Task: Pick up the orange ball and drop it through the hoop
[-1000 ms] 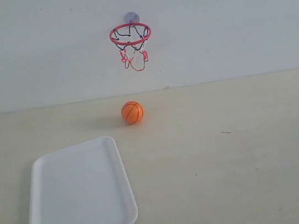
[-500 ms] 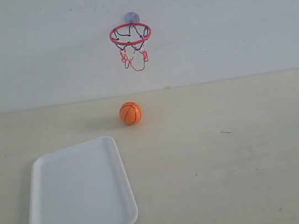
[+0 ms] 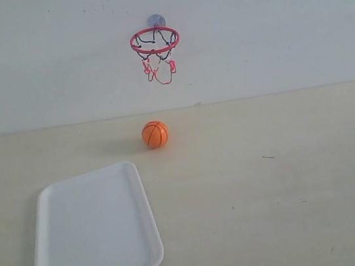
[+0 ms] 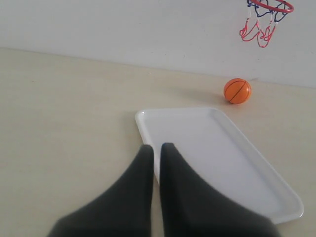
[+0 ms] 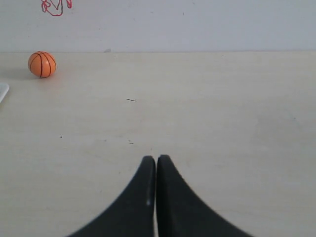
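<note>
The orange ball (image 3: 154,134) rests on the table below the hoop (image 3: 155,41), whose red ring and string net hang from a bluish suction cup on the wall. The ball (image 4: 237,91) and the hoop (image 4: 270,6) also show in the left wrist view, and the ball (image 5: 42,64) again in the right wrist view. My left gripper (image 4: 156,148) is shut and empty short of the white tray, far from the ball. Over bare table my right gripper (image 5: 156,159) is shut and empty, also far from the ball. Neither gripper appears in the exterior view.
A white rectangular tray (image 3: 92,231) lies at the front left of the table, empty; it shows too in the left wrist view, tray (image 4: 256,182). The pale wall (image 3: 268,27) rises right behind the table's far edge.
The ball has rolled slightly to the left over the last second and has since settled. Nothing else moved.
</note>
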Action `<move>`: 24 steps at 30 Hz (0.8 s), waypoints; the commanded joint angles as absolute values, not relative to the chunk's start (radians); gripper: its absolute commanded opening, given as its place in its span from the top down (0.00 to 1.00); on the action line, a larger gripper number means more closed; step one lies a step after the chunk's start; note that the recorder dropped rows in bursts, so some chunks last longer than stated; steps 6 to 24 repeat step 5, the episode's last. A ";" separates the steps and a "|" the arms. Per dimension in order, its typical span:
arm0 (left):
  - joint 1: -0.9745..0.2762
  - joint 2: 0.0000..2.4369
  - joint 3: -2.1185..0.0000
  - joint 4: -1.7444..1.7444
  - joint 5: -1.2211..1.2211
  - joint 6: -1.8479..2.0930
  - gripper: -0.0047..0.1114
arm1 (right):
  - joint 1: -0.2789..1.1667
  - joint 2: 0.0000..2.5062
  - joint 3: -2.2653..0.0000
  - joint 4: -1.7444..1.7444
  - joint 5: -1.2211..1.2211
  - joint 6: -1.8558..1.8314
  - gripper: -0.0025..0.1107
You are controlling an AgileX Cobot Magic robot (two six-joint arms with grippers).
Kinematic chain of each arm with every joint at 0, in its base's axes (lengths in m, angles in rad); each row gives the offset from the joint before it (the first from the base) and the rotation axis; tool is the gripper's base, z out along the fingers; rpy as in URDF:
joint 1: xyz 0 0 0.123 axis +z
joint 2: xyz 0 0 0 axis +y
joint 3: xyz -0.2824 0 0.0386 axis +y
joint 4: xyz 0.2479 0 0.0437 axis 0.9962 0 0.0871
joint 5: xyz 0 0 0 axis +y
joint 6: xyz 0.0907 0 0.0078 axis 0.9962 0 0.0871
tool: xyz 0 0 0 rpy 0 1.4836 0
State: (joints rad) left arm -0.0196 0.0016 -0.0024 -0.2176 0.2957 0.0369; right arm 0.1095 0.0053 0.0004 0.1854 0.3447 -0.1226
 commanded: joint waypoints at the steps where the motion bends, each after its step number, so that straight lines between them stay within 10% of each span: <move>1: -0.021 0.000 0.000 -0.212 0.299 0.043 0.92 | 0.112 0.000 0.000 0.178 0.334 -0.130 0.98; 24: -0.021 0.000 0.000 -0.212 0.299 0.043 0.92 | 0.112 0.000 0.000 0.178 0.334 -0.130 0.98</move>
